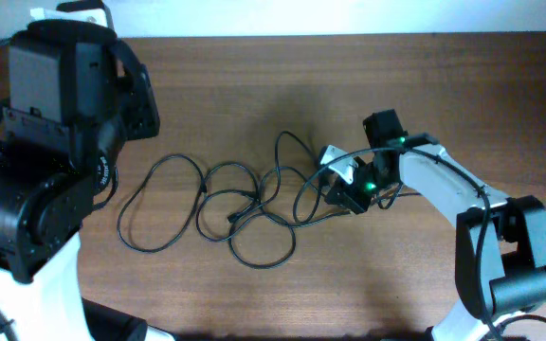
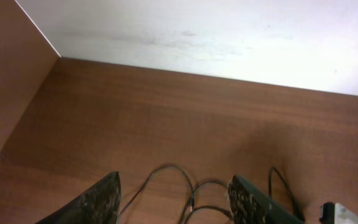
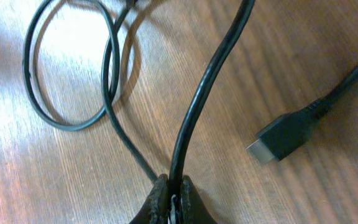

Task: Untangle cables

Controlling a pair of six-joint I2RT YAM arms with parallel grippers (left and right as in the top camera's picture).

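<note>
The thin black cables (image 1: 245,204) lie tangled in overlapping loops on the wooden table's middle. My right gripper (image 1: 344,197) is at the tangle's right end and is shut on one cable (image 3: 197,106), which runs up from between the fingers (image 3: 174,193). A black plug with a metal tip (image 3: 281,137) lies on the table just beyond it. More loops (image 3: 67,68) lie at the upper left of the right wrist view. My left gripper (image 2: 176,202) is open, held above the table, with cable loops (image 2: 191,186) visible below between its fingers.
The left arm's large black body (image 1: 55,142) covers the table's left side. The right arm (image 1: 463,199) reaches in from the lower right. A white wall (image 2: 216,31) borders the table's far edge.
</note>
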